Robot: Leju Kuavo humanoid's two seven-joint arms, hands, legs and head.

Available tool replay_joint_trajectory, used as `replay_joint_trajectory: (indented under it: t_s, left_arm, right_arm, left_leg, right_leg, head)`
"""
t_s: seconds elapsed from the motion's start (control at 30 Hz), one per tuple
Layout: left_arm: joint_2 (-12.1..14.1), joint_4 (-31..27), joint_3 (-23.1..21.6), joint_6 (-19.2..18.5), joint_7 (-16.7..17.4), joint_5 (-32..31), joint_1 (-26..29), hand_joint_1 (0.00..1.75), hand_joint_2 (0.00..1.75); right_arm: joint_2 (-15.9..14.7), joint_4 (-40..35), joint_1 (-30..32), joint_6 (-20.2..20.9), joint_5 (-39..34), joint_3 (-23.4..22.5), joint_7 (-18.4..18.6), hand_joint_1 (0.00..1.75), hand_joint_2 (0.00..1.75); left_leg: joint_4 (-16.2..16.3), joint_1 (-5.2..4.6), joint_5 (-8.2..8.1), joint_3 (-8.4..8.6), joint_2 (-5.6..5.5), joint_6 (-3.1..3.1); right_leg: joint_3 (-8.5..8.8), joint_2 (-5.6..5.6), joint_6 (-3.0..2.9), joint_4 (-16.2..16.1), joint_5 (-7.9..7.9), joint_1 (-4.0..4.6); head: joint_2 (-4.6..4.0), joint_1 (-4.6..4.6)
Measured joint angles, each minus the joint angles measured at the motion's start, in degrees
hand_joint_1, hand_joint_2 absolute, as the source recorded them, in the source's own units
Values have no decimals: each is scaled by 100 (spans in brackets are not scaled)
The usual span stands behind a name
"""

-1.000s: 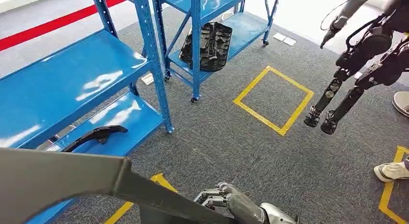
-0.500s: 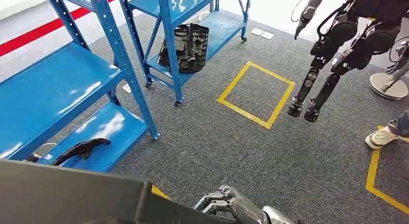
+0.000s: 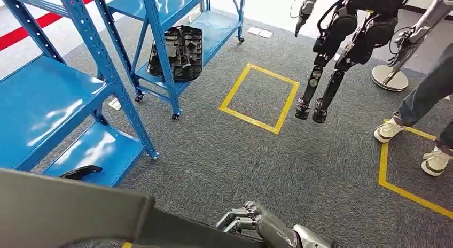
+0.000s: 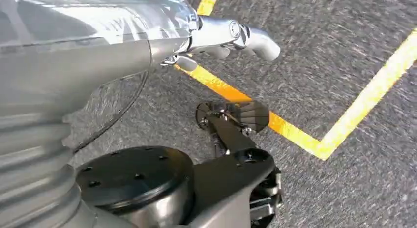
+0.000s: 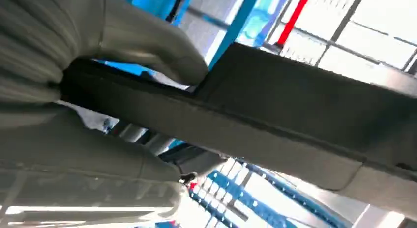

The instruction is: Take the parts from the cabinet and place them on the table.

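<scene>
The robot's right hand (image 3: 255, 222) holds one long grey part (image 3: 64, 205). Its fingers are curled round the part's end, and the right wrist view shows the thumb pressed on top of it. From the hand, the rest of the part runs off toward 9 o'clock, low across the head view.

The left hand (image 4: 231, 36) hangs over the grey carpet (image 3: 224, 157). It has nothing in it that I can see, and its fingers are wide open.

How far along? I'd say abt the middle for this one part: it's off the blue rack (image 3: 53, 103) and in the hand, but not put down yet. I can't tell where the table is, so the carry and the set-down are left to do.

More parts wait too. A small black part (image 3: 81, 172) lies on the rack's low shelf at 8 o'clock, just above the held part. A big black part (image 3: 176, 53) leans on a 2nd blue rack (image 3: 155, 23) at 11 o'clock, well apart from the hand. So I think more trips are needed.
</scene>
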Motion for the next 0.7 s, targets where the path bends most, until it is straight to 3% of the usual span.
replay_joint_trajectory:
  t_s: [0.03, 0.17, 0.2, 0.23, 0.27, 0.33, 0.37, 0.4, 0.43, 0.47, 0.5, 0.53, 0.57, 0.67, 0.7]
  left_arm:
    - [0, 0, 0, 0, 0, -13, 1, 0, 175]
    - [-20, 0, -11, 0, -2, -57, -19, 0, 175]
    - [-31, 0, -24, -2, -7, -72, -26, 0, 175]
    - [-33, 0, -28, -2, -9, -83, -30, 0, 175]
    - [-33, 2, -31, -15, -11, -101, -26, 0, 175]
    - [-33, 7, -35, -17, -11, -129, -4, 0, 175]
    - [-33, 9, -35, -20, -9, -135, 5, 0, 175]
    - [-33, 11, -35, -20, -9, -142, 6, 0, 175]
    - [-33, 13, -37, -20, -11, -155, 2, 0, 175]
    - [-33, 15, -39, -20, -11, -160, 1, 0, 175]
    - [-33, 15, -39, -17, -11, -164, 3, 0, 175]
    - [-31, 15, -39, -17, -9, -173, 7, 0, 175]
    - [-31, 22, -39, -17, -11, -175, 6, 0, 175]
    - [-31, 22, -39, -18, -22, -188, 0, 0, 175]
    - [-33, 22, -44, -18, -26, -194, -12, 0, 175]
  right_arm:
    - [-15, 0, -24, -35, 94, -20, 63, 175, 175]
    - [-96, 77, -99, -208, 451, -138, 265, 175, 175]
    - [-103, 110, -121, -245, 539, -164, 326, 175, 175]
    - [-110, 153, -148, -289, 587, -188, 346, 175, 175]
    - [-116, 192, -189, -365, 678, -216, 370, 175, 175]
    - [-118, 262, -225, -490, 825, -265, 414, 175, 175]
    - [-120, 306, -234, -555, 900, -300, 451, 175, 175]
    - [-123, 348, -240, -612, 996, -339, 490, 175, 175]
    - [-127, 391, -251, -667, 1075, -380, 519, 175, 175]
    - [-127, 422, -265, -700, 1115, -418, 540, 175, 175]
    - [-127, 448, -274, -728, 1150, -451, 547, 175, 175]
    - [-129, 474, -289, -747, 1168, -479, 547, 175, 175]
    - [-129, 498, -316, -754, 1203, -514, 558, 175, 175]
    - [-129, 531, -292, -776, 1205, -577, 558, 175, 175]
    - [-129, 531, -278, -785, 1205, -608, 549, 175, 175]
  left_leg:
    - [6, -39, -22, 1, 32, -35]
    - [-87, -60, -21, 92, 169, -154]
    - [-38, -33, -92, 105, 62, -181]
    - [194, -36, -241, 17, -164, -172]
    - [626, -41, -468, -171, -279, -168]
    - [1531, -70, -811, -613, -352, -168]
    - [1759, -74, -821, -746, -354, -160]
    - [1678, -75, -684, -740, -355, -153]
    - [1336, -74, -431, -619, -360, -144]
    - [824, -67, -121, -419, -402, -134]
    - [333, -55, 142, -233, -539, -127]
    - [151, -46, 126, -167, -797, -108]
    - [43, -28, 109, -149, -806, -92]
    - [41, -90, 118, -155, -682, -11]
    - [7, -44, 137, -144, -604, 37]
  right_leg:
    - [80, -157, 12, -173, -92, 44]
    - [46, 31, -109, -214, -59, 71]
    - [85, 64, -149, -250, -39, 3]
    - [102, 95, -186, -251, -50, 8]
    - [112, 128, -227, -250, -58, 11]
    - [128, 222, -249, -248, -71, 28]
    - [140, 279, -254, -247, -75, 37]
    - [157, 342, -260, -245, -81, 41]
    - [178, 408, -258, -242, -90, 40]
    - [205, 478, -243, -239, -103, 36]
    - [225, 532, -219, -230, -124, 28]
    - [216, 574, -188, -212, -137, 36]
    - [173, 645, -164, -174, -141, 55]
    - [146, 764, -77, -235, -94, 2]
    - [137, 718, -66, -208, -129, -4]
  head:
    - [0, 0]
    - [0, -9]
    - [0, -9]
    - [0, -15]
    - [0, -20]
    - [0, -20]
    - [0, -20]
    - [0, -20]
    - [0, -20]
    - [0, -20]
    - [0, -20]
    - [0, -20]
    - [0, -18]
    - [0, -18]
    - [0, -18]
